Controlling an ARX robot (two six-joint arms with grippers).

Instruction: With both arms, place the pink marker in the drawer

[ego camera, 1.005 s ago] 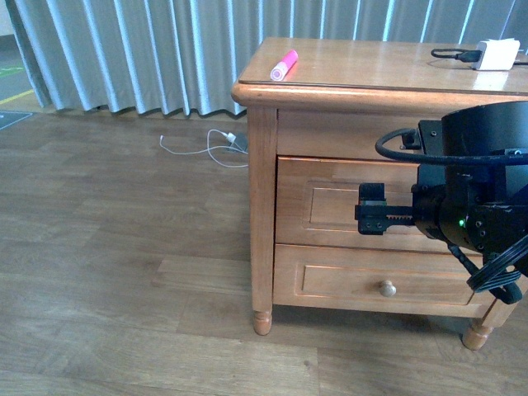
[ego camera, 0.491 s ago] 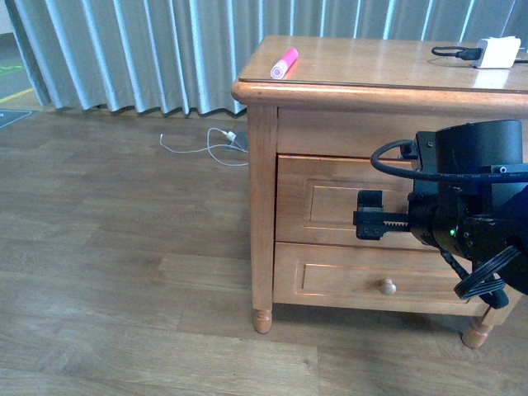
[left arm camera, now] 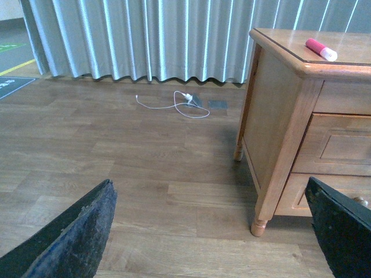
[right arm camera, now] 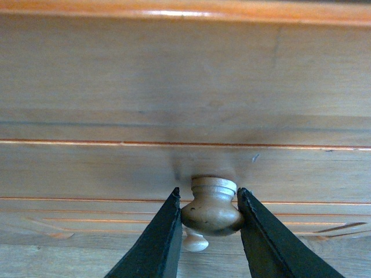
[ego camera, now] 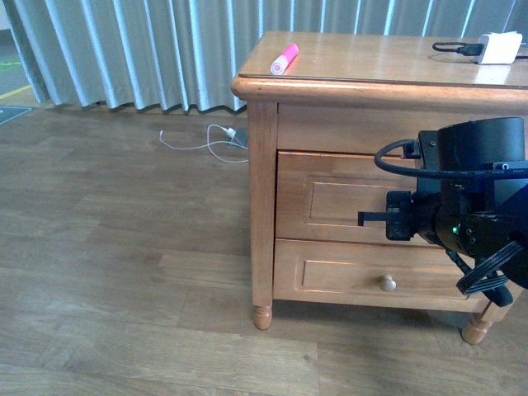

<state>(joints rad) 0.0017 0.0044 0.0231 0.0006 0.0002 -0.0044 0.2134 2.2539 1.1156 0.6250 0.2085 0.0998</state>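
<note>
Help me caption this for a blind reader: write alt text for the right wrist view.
The right hand has its two black fingers clasped on a round pale wooden knob from both sides. The knob sits on a honey-brown drawer front that fills the view; a second pale knob peeks out just beyond it.

Right arm [ego camera: 474, 198] extended forward, level; right gripper [right arm camera: 207, 200] clamped on drawer knob [right arm camera: 212, 213]. Left gripper [left arm camera: 208, 191] spread wide.

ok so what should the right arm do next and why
Probably pull straight back: the right pincer hugs the knob on both sides, the drawer looks shut, and the pink marker lies on the cabinet top.
</note>
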